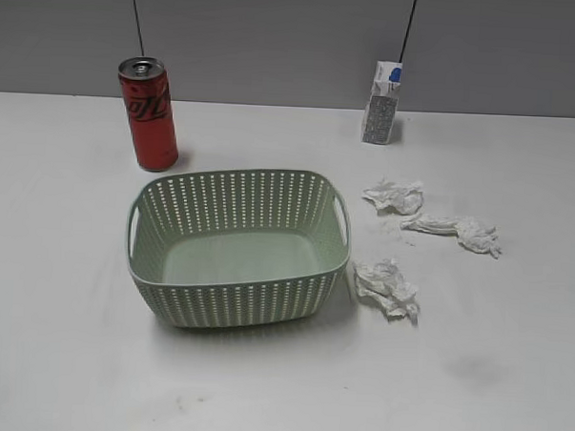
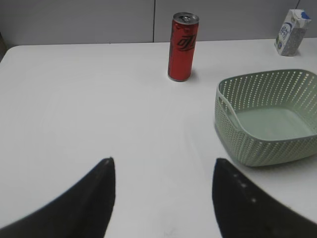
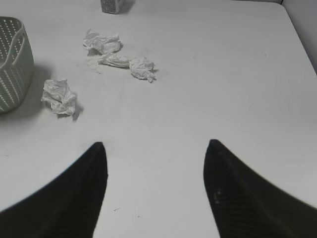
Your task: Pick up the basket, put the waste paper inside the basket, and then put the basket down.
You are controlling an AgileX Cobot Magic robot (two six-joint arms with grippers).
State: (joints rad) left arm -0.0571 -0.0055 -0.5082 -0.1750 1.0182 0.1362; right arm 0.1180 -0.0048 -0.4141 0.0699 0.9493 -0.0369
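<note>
The pale green basket (image 1: 236,299) stands empty on the white table, mid-scene; it also shows in the left wrist view (image 2: 262,148) and at the left edge of the right wrist view (image 3: 12,64). Three crumpled white paper wads lie to its right: one far (image 1: 394,195), one stretched out (image 1: 456,230), one near the basket's corner (image 1: 386,288). The right wrist view shows them too (image 3: 101,43) (image 3: 130,64) (image 3: 59,97). My left gripper (image 2: 163,161) is open and empty, well left of the basket. My right gripper (image 3: 155,144) is open and empty, short of the wads. Neither gripper shows in the exterior view.
A red soda can (image 1: 148,114) stands behind the basket's left side, also in the left wrist view (image 2: 183,47). A small white-and-grey carton with a blue top (image 1: 381,103) stands at the back, behind the wads. A grey wall closes the far table edge.
</note>
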